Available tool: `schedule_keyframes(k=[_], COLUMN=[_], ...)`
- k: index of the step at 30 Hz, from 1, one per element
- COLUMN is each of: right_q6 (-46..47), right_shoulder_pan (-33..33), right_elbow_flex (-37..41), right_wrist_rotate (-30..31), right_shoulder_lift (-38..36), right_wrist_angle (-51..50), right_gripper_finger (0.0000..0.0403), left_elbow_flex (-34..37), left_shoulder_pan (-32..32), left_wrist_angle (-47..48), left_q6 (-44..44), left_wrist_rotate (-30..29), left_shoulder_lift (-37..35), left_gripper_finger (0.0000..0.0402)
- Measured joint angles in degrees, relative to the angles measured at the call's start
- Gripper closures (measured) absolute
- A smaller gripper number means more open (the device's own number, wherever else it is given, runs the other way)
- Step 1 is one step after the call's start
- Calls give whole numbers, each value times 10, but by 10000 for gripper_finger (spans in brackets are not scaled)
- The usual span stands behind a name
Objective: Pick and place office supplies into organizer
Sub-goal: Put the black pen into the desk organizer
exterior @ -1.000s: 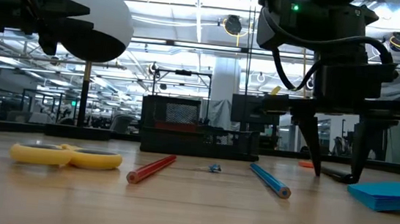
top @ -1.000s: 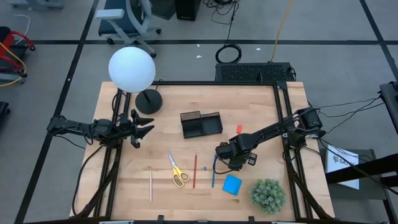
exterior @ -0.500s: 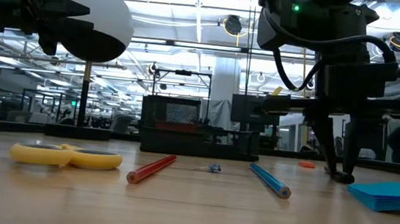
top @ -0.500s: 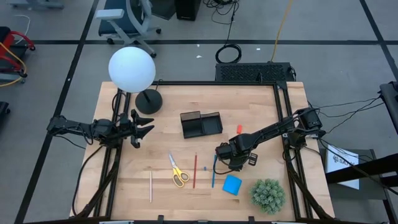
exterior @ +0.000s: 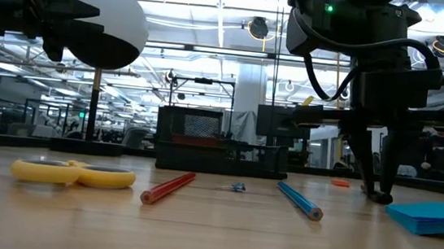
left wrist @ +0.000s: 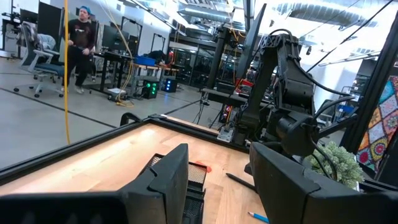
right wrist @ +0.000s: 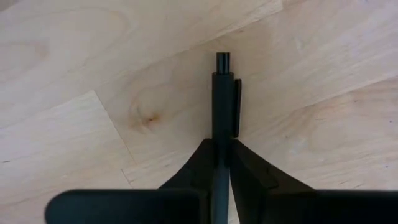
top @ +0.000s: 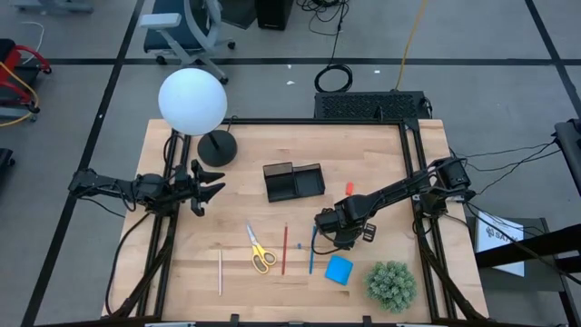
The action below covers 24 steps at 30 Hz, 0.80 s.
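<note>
Clamping the black pen (right wrist: 222, 99) between fingers now narrowed from their wider spread a second ago, right pincer (top: 328, 238) low on the worktop (top: 182, 263) toward its right edge, opening again likely next; left pincer (top: 211, 189) spread, idle near left edge.

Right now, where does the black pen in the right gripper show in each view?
High: hidden under the right gripper, beside the blue pencil.
Low: not distinguishable between the fingers; blue pencil lies left of them.
Left wrist: black pen on the table.
Right wrist: pen clamped between the fingers.
</note>
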<state>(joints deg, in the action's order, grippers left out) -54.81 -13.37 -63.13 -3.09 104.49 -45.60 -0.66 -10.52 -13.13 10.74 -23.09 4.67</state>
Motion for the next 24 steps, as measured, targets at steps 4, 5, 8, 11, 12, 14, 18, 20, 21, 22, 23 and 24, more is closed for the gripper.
schedule_keyframes(k=[4,5,8,11,12,14,18,20,21,22,23,24], right_q6=[1,1,1,6,9,12,12,16,16,16,16,17], right_shoulder_pan=[0,0,0,1,2,4,6,7,7,7,7,7], right_elbow_flex=[0,0,-6,-24,-30,-46,-69,-75,-78,-82,-85,-86], right_wrist_rotate=[2,4,16,16,16,16,15,15,15,15,16,16], right_shoulder_lift=[0,0,0,2,3,5,2,3,2,2,1,1], right_wrist_angle=[-6,-7,-17,-33,-37,-48,-60,-66,-71,-74,-76,-78], right_gripper_finger=[374,374,376,377,376,374,375,377,377,377,375,374], left_elbow_flex=[0,0,0,0,0,0,0,0,0,0,0,0], left_shoulder_pan=[0,0,0,0,0,0,0,0,0,0,0,0], left_wrist_angle=[0,0,0,0,0,0,0,0,0,0,0,0], left_q6=[0,0,0,0,0,0,0,0,0,0,0,0], left_wrist_rotate=[0,0,0,0,0,0,0,0,0,0,0,0], left_shoulder_lift=[0,0,0,0,0,0,0,0,0,0,0,0], left_gripper_finger=[231,231,231,231,231,231,231,231,231,231,231,231])
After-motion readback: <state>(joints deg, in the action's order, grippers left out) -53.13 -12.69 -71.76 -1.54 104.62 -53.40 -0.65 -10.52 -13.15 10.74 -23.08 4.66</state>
